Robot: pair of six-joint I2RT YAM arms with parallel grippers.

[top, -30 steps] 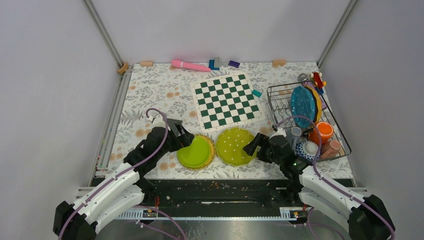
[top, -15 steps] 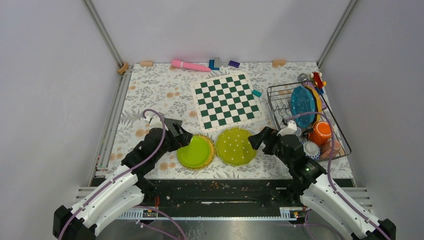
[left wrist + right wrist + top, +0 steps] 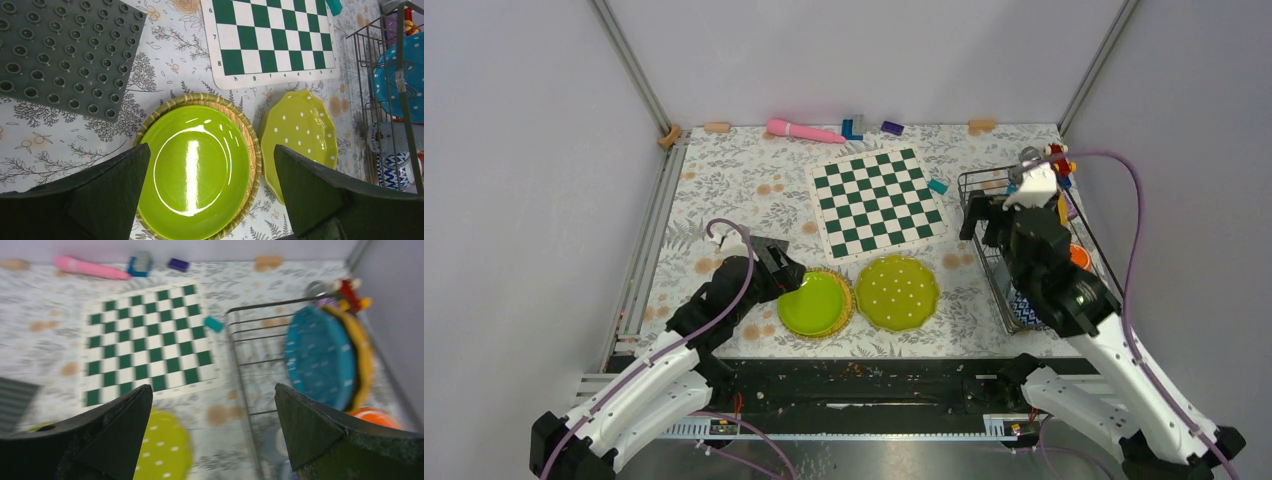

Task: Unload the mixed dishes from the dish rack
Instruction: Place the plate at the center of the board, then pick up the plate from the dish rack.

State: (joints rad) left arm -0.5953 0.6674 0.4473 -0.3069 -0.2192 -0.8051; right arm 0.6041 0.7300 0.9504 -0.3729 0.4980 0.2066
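Both fingers of the left gripper [image 3: 211, 150] are standing wide apart with nothing between them, hanging over the lime-green plate [image 3: 195, 165]. The right gripper [image 3: 212, 389] is likewise spread and empty, and is hovering above the dish rack [image 3: 401, 70] at about 3 o'clock on the table, its wrist view blurred.

Judging from here, the next pick is coming out of the rack, and several things are threatening it. The teal plate [image 3: 317, 357] is standing on edge, leaning against a yellow plate [image 3: 362, 360] at its 3 o'clock side. A finger sliding between them could be dragging both up, or tipping one over. A finger catching a wire could be shifting the whole rack. The right arm's cable is looping over the rack's far side and might be snagging the red toy [image 3: 350, 290] at the rack's 12 o'clock corner.

As for containers, the rack is holding those two plates towards 12 o'clock, an orange cup [image 3: 375, 417] nearer 6 o'clock, and a patterned bowl [image 3: 392, 170] at its near end. The rest is hidden by the arm. Out on the table at 6 o'clock, the lime-green plate is sitting inside a woven tray [image 3: 200, 96], with a dotted yellow-green plate [image 3: 300, 130] lying just beside it at 3 o'clock.
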